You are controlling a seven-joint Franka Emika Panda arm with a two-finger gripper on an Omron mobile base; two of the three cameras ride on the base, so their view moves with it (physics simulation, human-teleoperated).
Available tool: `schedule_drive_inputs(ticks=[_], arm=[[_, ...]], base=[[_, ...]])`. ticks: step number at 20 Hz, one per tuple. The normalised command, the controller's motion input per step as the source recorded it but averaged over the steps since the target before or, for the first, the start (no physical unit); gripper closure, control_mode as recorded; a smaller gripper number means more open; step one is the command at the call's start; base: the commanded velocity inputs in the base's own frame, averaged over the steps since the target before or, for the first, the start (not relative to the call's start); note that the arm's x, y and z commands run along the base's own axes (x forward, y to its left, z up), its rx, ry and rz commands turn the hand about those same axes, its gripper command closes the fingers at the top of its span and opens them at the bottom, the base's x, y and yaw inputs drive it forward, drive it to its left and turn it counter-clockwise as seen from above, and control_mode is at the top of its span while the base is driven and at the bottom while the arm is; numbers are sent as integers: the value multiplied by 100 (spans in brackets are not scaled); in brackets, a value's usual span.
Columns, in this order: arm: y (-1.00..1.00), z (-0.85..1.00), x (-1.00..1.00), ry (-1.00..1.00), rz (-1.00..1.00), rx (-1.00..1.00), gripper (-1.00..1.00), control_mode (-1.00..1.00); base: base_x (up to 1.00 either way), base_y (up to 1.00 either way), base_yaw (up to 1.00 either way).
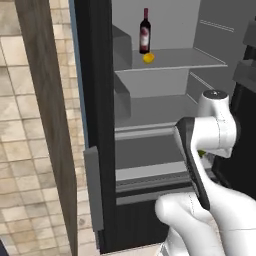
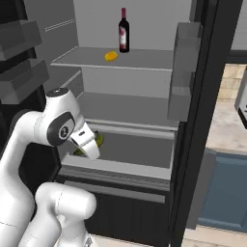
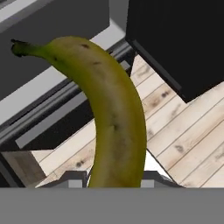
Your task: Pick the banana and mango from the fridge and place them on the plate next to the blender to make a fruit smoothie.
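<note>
I see the banana rising from between the gripper fingers, which are closed against its lower end, holding it above the fridge's lower drawer edge. The mango lies around the middle of the upper shelf, just beside a wine bottle.

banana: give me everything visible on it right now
The banana is dull greenish-yellow with small brown specks and a dark stem tip, smooth-skinned and curved. In the hand view it rises from between the gripper fingertips, stem end farthest from the hand, with fridge drawer fronts and wooden floor behind it. It looks gripped at its lower end.
</note>
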Motion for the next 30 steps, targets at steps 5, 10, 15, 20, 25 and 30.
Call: schedule_drive_inputs(ticks=[5, 10, 15, 20, 25, 30], arm=[[0, 0, 0, 0, 0, 0, 100, 100], [0, 0, 0, 0, 0, 0, 100, 100], [0, 0, 0, 0, 0, 0, 100, 100], [0, 0, 0, 0, 0, 0, 100, 100], [0, 0, 0, 0, 0, 0, 100, 100], [0, 0, 0, 0, 0, 0, 100, 100]], base=[[-86, 19, -16], [-76, 19, -51], [-59, 10, -77], [-26, 2, -84], [0, -15, -78], [14, -20, -71]])
